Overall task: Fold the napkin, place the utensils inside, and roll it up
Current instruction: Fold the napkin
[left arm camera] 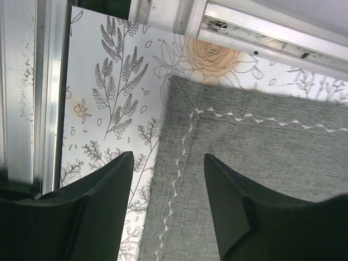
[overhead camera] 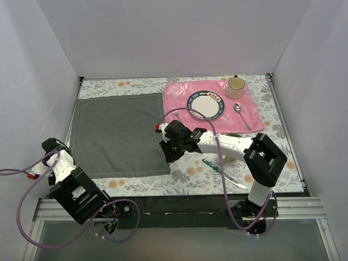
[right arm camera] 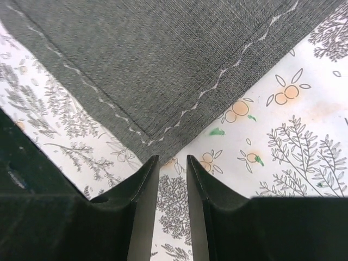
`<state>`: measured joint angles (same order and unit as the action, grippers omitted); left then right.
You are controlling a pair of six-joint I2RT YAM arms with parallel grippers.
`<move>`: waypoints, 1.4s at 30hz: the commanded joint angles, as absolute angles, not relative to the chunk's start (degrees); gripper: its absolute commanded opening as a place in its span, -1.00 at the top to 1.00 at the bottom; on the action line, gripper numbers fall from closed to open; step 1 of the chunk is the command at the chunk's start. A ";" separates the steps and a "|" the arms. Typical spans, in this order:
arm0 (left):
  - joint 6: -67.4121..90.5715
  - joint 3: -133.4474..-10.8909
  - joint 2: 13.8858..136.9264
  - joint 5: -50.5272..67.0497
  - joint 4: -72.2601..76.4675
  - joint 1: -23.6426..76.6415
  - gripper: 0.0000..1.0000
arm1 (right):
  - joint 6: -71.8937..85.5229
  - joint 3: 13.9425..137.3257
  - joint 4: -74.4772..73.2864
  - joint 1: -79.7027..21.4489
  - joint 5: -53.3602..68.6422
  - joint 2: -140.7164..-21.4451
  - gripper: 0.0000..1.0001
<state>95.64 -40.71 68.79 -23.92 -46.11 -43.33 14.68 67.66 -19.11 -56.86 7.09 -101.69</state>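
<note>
The dark grey napkin (overhead camera: 119,133) lies flat and unfolded on the left half of the table. My left gripper (overhead camera: 50,145) is open above the napkin's front edge near its front left corner (left arm camera: 179,87); its jaws straddle the stitched hem (left arm camera: 176,179) and hold nothing. My right gripper (overhead camera: 167,155) hovers at the napkin's near right corner (right arm camera: 163,147). Its fingers (right arm camera: 142,185) stand a narrow gap apart with only tablecloth between them. A green-handled knife (overhead camera: 223,173) lies on the table near the right arm. A spoon (overhead camera: 241,114) lies on the pink placemat (overhead camera: 179,98).
On the placemat at the back right stand a plate (overhead camera: 206,104) and a cup (overhead camera: 235,87). White walls close in three sides. An aluminium rail (left arm camera: 27,87) runs along the table edge close to the left gripper. The floral tablecloth (right arm camera: 283,141) covers the table.
</note>
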 commanded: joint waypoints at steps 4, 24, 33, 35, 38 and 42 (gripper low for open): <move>90.71 -38.14 67.85 -22.06 -35.52 -45.09 -0.09 | 13.01 64.87 -16.87 -56.78 6.77 -93.87 0.29; 95.27 -35.16 77.86 -26.89 -36.04 -45.09 -0.21 | 12.13 65.13 -16.96 -56.43 4.84 -90.70 0.28; 94.13 -36.12 77.26 -23.56 -32.87 -45.09 0.69 | 11.51 64.07 -18.11 -56.34 2.11 -87.54 0.28; 94.39 -36.82 77.17 -23.12 -34.01 -45.09 0.81 | 11.51 63.81 -17.84 -56.34 1.93 -87.01 0.28; 93.35 -37.26 74.80 -22.33 -34.45 -45.00 1.00 | 11.51 63.55 -17.84 -56.34 2.02 -86.66 0.28; 92.55 -39.45 69.01 -24.16 -37.08 -42.72 1.00 | 11.69 63.19 -17.93 -56.42 2.98 -86.66 0.28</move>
<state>93.45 -36.99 74.70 -23.99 -34.65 -44.60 12.03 63.83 -18.33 -56.60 2.94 -88.36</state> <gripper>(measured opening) 0.022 0.360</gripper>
